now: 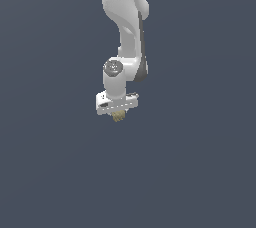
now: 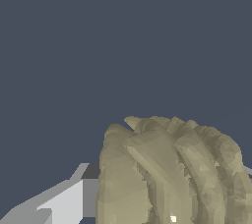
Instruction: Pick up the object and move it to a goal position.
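The object [image 1: 118, 116] is a tiny tan-yellowish knobbly lump hanging just under the white hand of the arm, near the middle of the exterior view. My gripper [image 1: 118, 115] is shut on it; the fingers are almost wholly hidden behind the lump and the hand. In the wrist view the object [image 2: 172, 174] fills much of the picture as a ridged tan mass, and one grey-white finger [image 2: 64, 201] shows pressed against its side. The other finger is mostly hidden by the lump. No goal marker shows in either view.
The white arm [image 1: 127, 27] comes down from the exterior view's upper edge to the wrist. A plain dark blue-grey surface [image 1: 200, 172] fills everything around and under it.
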`<state>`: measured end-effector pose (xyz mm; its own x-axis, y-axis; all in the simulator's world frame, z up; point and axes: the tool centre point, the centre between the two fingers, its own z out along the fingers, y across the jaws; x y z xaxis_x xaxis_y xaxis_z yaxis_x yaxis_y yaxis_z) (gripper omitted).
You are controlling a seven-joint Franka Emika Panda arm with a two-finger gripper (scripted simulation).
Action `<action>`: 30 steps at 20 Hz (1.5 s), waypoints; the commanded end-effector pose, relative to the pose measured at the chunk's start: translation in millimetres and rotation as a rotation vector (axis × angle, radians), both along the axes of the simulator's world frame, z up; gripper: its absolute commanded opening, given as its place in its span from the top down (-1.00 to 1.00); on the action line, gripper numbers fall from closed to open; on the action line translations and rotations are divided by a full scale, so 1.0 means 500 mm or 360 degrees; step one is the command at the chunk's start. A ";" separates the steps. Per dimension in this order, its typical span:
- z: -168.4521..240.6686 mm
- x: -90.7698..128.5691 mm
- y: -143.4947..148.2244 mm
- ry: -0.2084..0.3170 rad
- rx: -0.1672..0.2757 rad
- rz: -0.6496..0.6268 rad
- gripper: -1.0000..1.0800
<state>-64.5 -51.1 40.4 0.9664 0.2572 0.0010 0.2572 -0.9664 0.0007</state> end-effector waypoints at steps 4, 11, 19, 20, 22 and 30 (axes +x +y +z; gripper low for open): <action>-0.002 -0.001 0.001 0.0002 0.0001 0.0002 1.00; 0.010 0.008 0.003 0.0000 0.0000 0.0000 1.00; 0.067 0.054 0.021 0.0000 0.0000 0.0000 1.00; 0.078 0.063 0.024 0.0000 0.0000 0.0000 1.00; 0.100 0.082 0.031 0.0000 0.0000 0.0000 1.00; 0.207 0.171 0.065 0.0000 0.0000 0.0000 1.00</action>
